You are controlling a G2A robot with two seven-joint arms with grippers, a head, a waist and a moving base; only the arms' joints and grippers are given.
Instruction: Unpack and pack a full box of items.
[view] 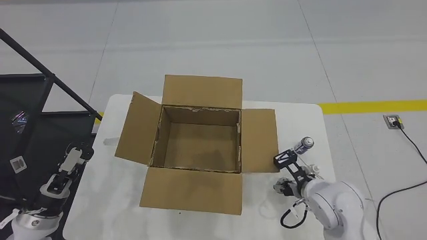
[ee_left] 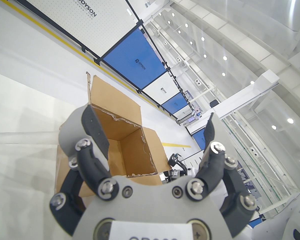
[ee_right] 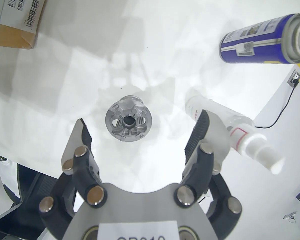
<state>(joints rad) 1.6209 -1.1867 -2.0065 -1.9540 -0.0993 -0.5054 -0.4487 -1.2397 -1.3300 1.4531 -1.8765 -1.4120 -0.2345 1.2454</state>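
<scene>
An open cardboard box (view: 200, 148) stands in the middle of the white table (view: 287, 117), flaps spread, its inside bare. My right gripper (ee_right: 142, 121) hangs open over the table to the right of the box (ee_right: 15, 13), above a small grey metal wheel-like part (ee_right: 129, 125) that lies between the lines of its fingers without touching them. A white bottle (ee_right: 230, 126) lies beside one finger. A blue spray can (ee_right: 262, 42) stands farther off, the can (view: 305, 145) near the right gripper (view: 285, 159). My left gripper (ee_left: 150, 118) is open and holds nothing, off the table's left side, facing the box (ee_left: 125, 136).
A black frame with dark netting (view: 33, 107) stands left of the table, close to the left arm (view: 67, 167). The table's right edge runs just past the bottle and can. A wall socket with a cable (view: 392, 121) lies on the floor to the right.
</scene>
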